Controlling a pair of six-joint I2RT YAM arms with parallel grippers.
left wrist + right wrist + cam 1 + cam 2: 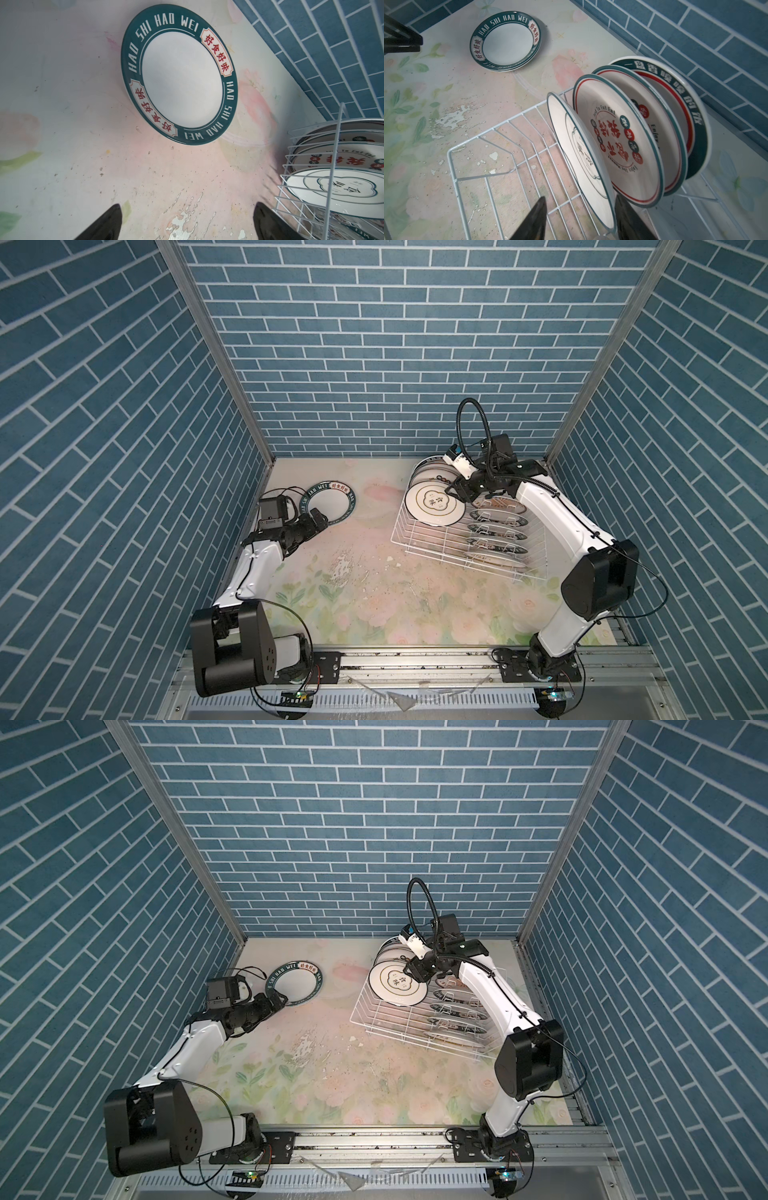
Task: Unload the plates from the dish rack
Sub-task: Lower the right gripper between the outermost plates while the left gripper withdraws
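The right claw stands about half open astride the rim of the front plate. One finger is clear of the plate's face and the other lies close behind its back, so nothing is clamped. That plate, white with a thin rim line and a cloud emblem, stands upright at the head of a row in the dish rack. Three larger plates stand close behind it, and a second row of smaller plates fills the rack under the right arm.

The left claw is spread wide and empty, low over the floral table. The green-rimmed plate lies flat just ahead of its tips, not touching them, stacked on another like it.
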